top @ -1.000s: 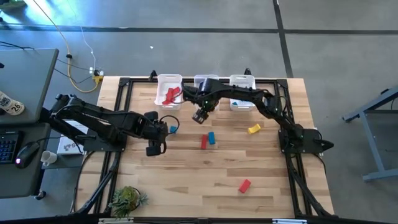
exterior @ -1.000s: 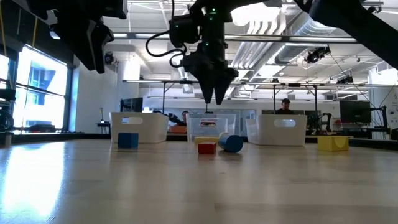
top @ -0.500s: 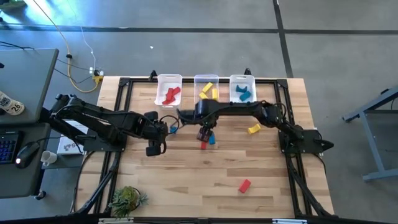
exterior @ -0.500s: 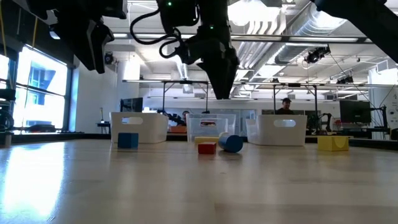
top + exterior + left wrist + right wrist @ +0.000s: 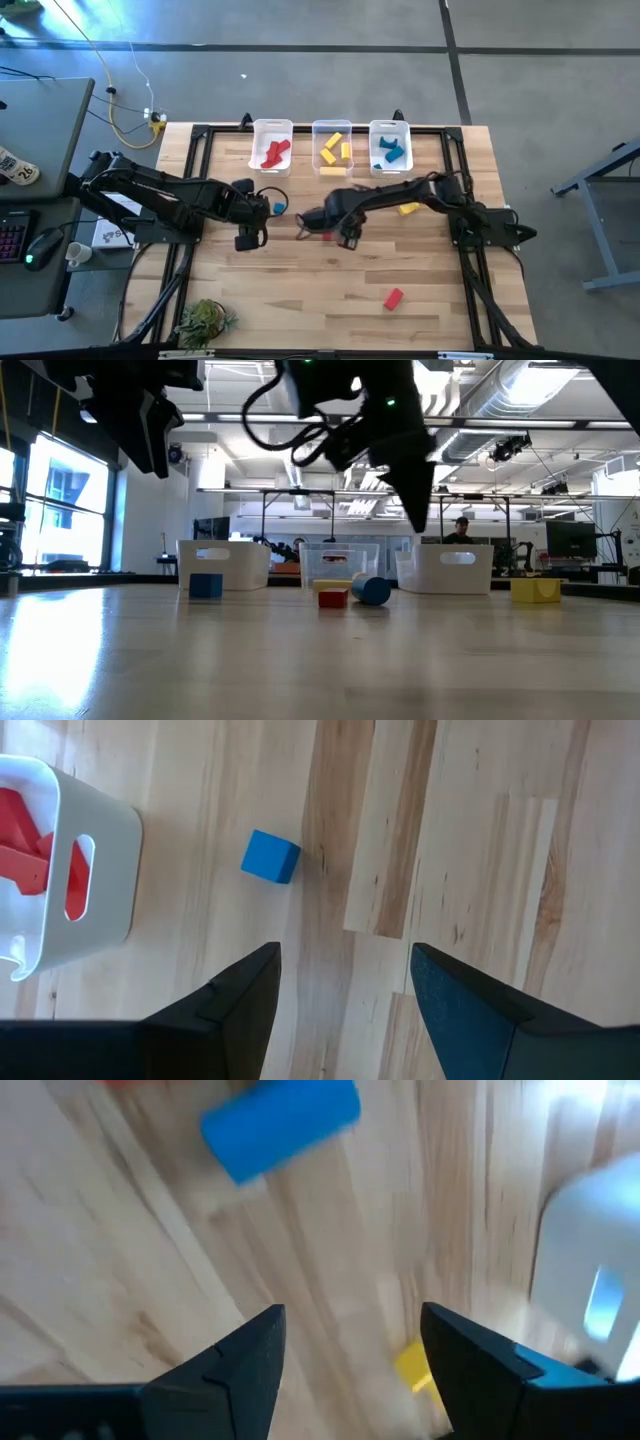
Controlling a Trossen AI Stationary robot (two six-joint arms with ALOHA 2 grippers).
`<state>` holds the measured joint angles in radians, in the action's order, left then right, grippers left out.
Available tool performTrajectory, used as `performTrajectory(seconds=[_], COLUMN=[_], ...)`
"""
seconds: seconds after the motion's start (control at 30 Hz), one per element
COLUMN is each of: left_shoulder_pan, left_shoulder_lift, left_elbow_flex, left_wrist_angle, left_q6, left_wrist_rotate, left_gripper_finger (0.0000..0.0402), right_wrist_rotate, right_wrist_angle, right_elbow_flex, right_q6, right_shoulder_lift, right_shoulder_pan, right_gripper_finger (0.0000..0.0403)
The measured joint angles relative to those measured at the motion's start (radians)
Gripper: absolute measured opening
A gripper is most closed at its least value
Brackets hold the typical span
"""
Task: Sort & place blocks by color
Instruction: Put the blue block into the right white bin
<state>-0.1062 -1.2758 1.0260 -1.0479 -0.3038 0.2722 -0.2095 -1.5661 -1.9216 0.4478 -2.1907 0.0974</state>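
From above, the right arm's dark gripper (image 5: pixel 345 236) covers the small red block (image 5: pixel 326 235) and blue cylinder block (image 5: pixel 372 591) mid-desk — only a red sliver shows. The right wrist view is blurred, that cylinder cut at its edge.

A light wooden table (image 5: pixel 300 300) carries three white bins (image 5: pixel 272 146) along its far edge. Loose blocks lie on it: two blue (image 5: pixel 279 207), one yellow (image 5: pixel 408 209), two red (image 5: pixel 393 298).

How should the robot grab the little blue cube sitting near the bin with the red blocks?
Probably from straight above, pinching two opposite flat sides of the blue cube. It lies flat on the table, apart from the red-block bin, leaving finger room.
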Motion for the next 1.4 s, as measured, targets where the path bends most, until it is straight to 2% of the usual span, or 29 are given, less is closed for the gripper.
performTrajectory(seconds=[0.2, 0.43, 0.6, 0.83, 1.13, 1.4], left_shoulder_pan=[0.0, 0.0, 0.0, 0.0, 0.0, 0.0], left_shoulder_lift=[0.0, 0.0, 0.0, 0.0, 0.0, 0.0], left_elbow_flex=[0.0, 0.0, 0.0, 0.0, 0.0, 0.0], left_wrist_angle=[0.001, 0.004, 0.004, 0.005, 0.006, 0.006], left_q6=[0.0, 0.0, 0.0, 0.001, 0.003, 0.027], left_wrist_rotate=[0.0, 0.0, 0.001, 0.004, 0.004, 0.004], left_gripper_finger=[0.0213, 0.0213, 0.0213, 0.0213, 0.0213, 0.0213], right_wrist_rotate=[0.008, 0.049, 0.027, 0.016, -0.097, -0.177], right_wrist_angle=[0.061, 0.176, 0.224, 0.293, 0.632, 0.707], right_elbow_flex=[0.201, 0.36, 0.427, 0.431, 0.431, 0.431], right_q6=[0.165, 0.346, 0.516, 0.714, 0.705, 0.699], right_shoulder_lift=[0.131, 0.258, 0.318, 0.322, 0.322, 0.321], right_shoulder_pan=[0.051, 0.107, 0.142, 0.155, 0.151, 0.127], right_gripper_finger=[0.022, 0.022, 0.022, 0.022, 0.022, 0.022])
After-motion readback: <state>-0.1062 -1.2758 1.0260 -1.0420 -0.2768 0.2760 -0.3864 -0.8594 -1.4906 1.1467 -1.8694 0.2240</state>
